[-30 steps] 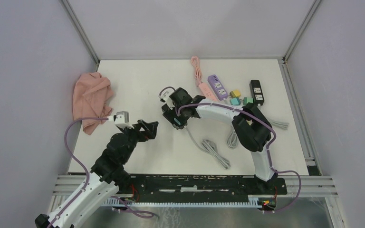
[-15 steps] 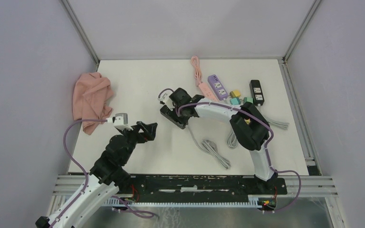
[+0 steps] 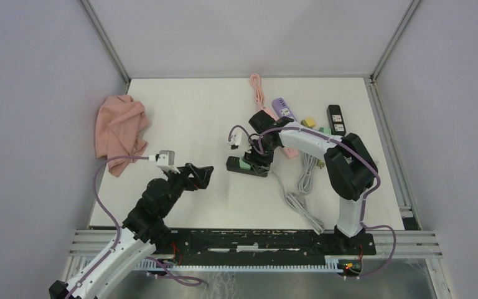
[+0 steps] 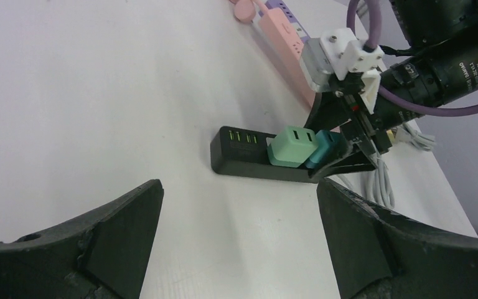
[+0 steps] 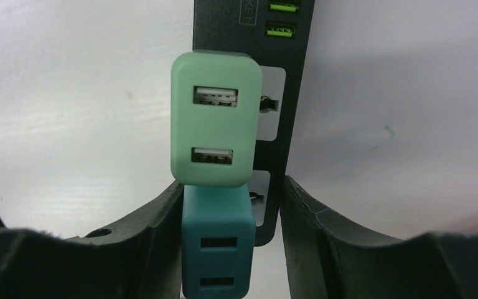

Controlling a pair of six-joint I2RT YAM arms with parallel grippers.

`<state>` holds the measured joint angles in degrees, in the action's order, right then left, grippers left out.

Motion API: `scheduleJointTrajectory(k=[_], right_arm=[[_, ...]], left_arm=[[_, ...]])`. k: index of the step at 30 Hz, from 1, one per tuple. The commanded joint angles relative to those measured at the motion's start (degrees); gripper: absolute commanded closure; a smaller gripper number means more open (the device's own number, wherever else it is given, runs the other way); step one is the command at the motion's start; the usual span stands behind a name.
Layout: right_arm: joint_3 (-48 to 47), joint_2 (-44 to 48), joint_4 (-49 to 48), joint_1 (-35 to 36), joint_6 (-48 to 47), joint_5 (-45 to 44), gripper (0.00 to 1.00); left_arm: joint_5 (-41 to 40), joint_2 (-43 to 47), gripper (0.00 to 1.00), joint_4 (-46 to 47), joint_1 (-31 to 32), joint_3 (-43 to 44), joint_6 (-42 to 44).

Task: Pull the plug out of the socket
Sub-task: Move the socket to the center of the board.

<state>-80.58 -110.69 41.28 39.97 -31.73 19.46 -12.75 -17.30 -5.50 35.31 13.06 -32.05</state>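
at the far left a pink cloth (image 3: pixel 119 132) lies well apart from the work. the left gripper (image 3: pixel 205 175) hangs released, jaws spread wide with nothing between them, near the black power strip (image 3: pixel 233 164) but not touching it. two plugs sit in that strip, touching side by side: a light green plug (image 4: pixel 292 146) and a teal plug (image 4: pixel 327 146). the right gripper (image 5: pixel 231 193) straddles the teal plug. one finger lies against its side and the other seems to sit at the strip's edge, so it cannot be told whether the gripper is truly clenched on the plug. the likely trouble is that nothing pins the strip, so a pull may lift the whole strip instead of freeing the plug. a finger catching the strip's edge or the green neighbour could do the same, or cause a slip.
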Motion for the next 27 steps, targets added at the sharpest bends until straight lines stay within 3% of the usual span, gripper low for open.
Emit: scheduleJointTrajectory(k=[1, 8, 18, 27], right_arm=[[5.1, 6.6, 9.0, -0.8, -15.9, 7.5, 0.8], [12.3, 12.0, 11.3, -2.1, -28.1, 7.6, 0.72], [11.4, 13.7, 11.5, -2.5, -25.8, 6.8, 0.4], [7.6, 19.6, 18.8, -7.1, -27.1, 15.6, 0.26]], left_arm=[[8.5, -0.1, 0.0, 12.6, -0.2, -4.1, 0.9], [15.8, 1.4, 0.0, 28.1, -0.3, -12.0, 0.5], [28.6, -11.6, 0.01, 39.8, -0.1, -11.8, 3.2], [29.7, -19.7, 0.02, 45.2, 4.6, -10.3, 11.6]])
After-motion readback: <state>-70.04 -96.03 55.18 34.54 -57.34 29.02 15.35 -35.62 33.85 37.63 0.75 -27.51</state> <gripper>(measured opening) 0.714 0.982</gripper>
